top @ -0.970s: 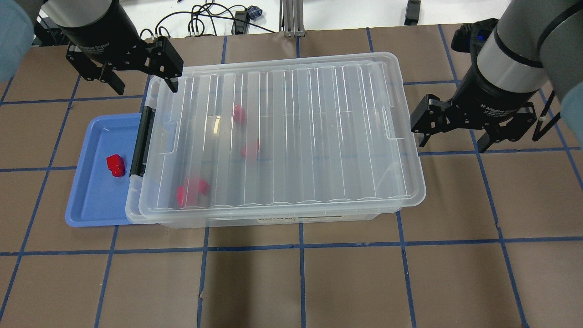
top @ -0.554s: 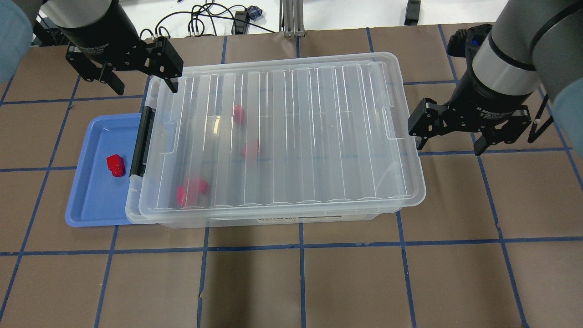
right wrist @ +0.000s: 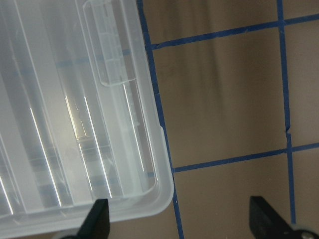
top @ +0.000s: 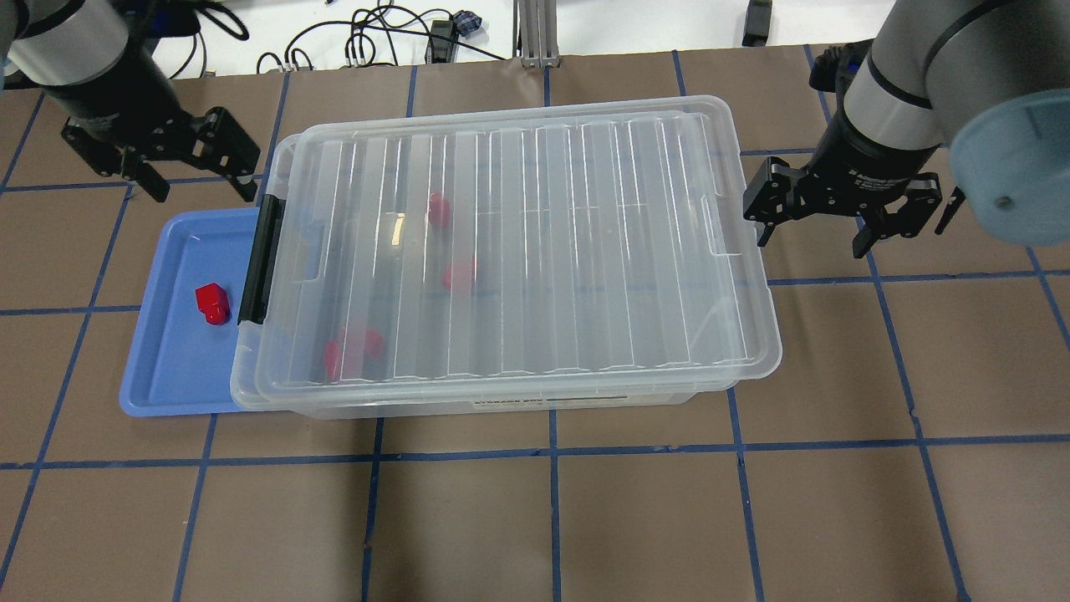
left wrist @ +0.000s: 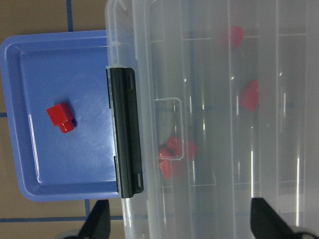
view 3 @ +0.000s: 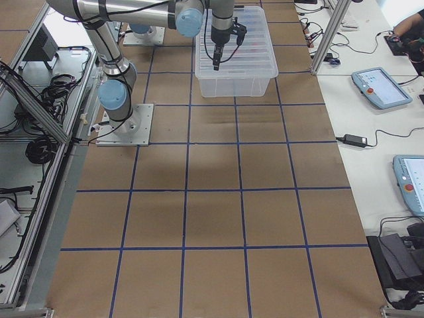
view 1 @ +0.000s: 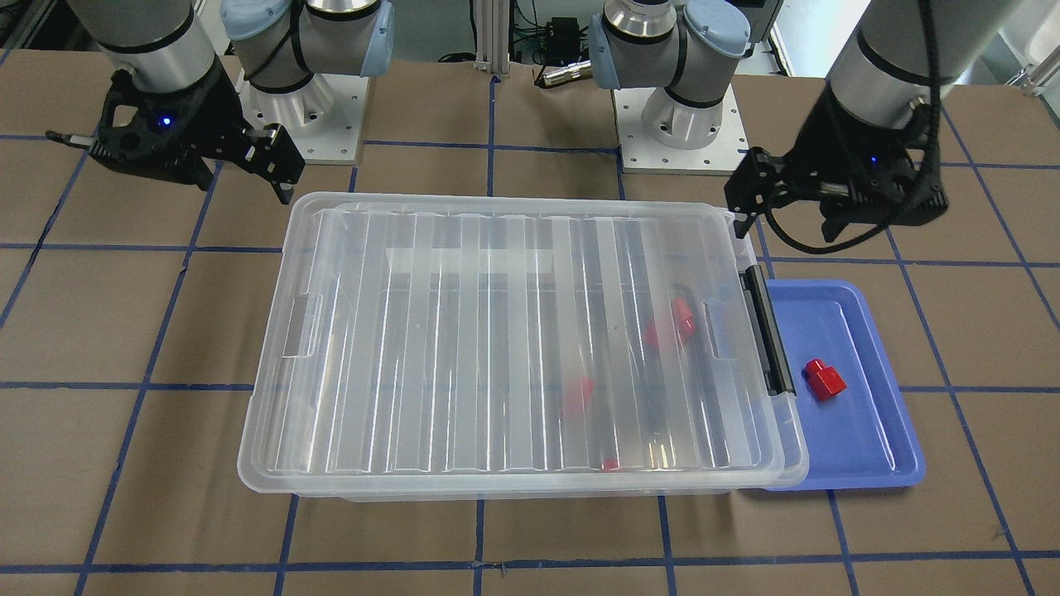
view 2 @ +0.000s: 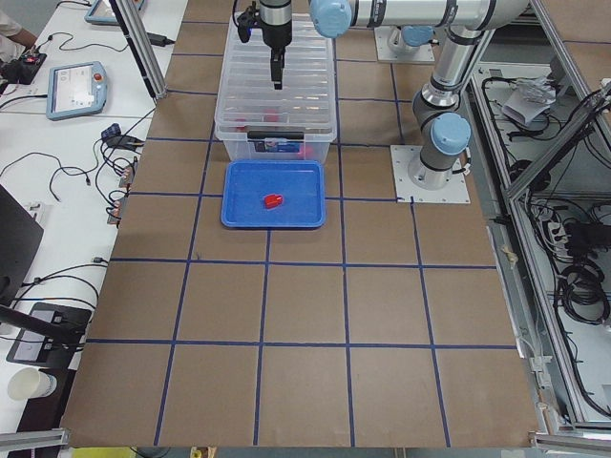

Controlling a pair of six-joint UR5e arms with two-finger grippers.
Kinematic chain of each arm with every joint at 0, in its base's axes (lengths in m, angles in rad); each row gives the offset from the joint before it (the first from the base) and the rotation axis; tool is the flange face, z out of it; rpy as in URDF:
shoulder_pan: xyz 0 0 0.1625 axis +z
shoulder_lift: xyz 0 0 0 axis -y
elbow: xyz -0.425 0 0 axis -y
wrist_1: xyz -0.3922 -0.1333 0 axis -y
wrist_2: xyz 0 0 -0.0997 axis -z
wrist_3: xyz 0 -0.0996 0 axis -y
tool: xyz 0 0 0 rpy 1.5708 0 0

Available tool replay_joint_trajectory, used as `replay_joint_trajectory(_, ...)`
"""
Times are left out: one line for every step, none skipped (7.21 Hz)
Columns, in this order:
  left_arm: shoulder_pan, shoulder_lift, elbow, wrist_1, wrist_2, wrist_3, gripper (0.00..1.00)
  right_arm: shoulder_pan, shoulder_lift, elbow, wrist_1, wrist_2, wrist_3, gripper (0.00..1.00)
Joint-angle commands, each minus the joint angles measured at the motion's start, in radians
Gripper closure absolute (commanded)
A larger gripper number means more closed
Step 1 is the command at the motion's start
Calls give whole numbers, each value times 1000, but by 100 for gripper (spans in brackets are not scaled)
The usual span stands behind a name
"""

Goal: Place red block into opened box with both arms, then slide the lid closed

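Both grippers hang empty with their fingers spread wide. The left gripper (top: 203, 186) hovers just past the box's far left corner, near the far rim of a blue tray. The right gripper (top: 809, 242) hovers just beside the lid's right short end, not touching it.

The box (top: 501, 405), clear plastic, sits toward the table's far edge with its long sides running left to right. The lid (top: 585, 251) lies on top and covers nearly all of it. It is shifted slightly toward the table's right edge, so the black handle (top: 257, 259) shows at the left end. Several red pieces (top: 456, 274) show blurred through the lid. The blue tray (top: 167, 368) sits against the box's left end. The red block (top: 211, 303) lies alone in it, close to the handle.

The pick-up seems not yet begun. The gap at the lid looks too narrow for dropping anything in. The next move likely calls for the left gripper to descend into the blue tray and take the red block.

The block lies below the left gripper, toward the table's near edge, apart from it. The whole box separates it from the right gripper.
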Motion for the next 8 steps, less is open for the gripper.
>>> replay_joint_trajectory(208, -62, -159, 186, -53, 142, 0, 0, 82, 6, -98, 10, -10, 0)
replay_joint_trajectory(260, -110, -233, 345, -53, 215, 0, 0, 114, -6, -115, 7, 2, 0)
replay_joint_trajectory(318, -157, -296, 487, -59, 237, 0, 0, 137, 11, -143, 8, -8, 0)
replay_joint_trajectory(343, -205, -324, 558, -59, 251, 0, 0, 172, 5, -160, -4, -2, 0)
replay_joint_trajectory(343, -255, -341, 560, -56, 245, 0, 0, 177, 12, -160, 5, 2, 0)
replay_joint_trajectory(342, -295, -335, 594, -54, 237, 0, 0, 179, 11, -165, 1, 2, 0)
replay_joint_trajectory(331, -325, -331, 646, -59, 161, 0, 0, 180, 11, -168, -1, -11, 0)
replay_joint_trajectory(298, -329, -330, 649, -61, 105, 0, -3, 192, 8, -165, -2, -13, 0)
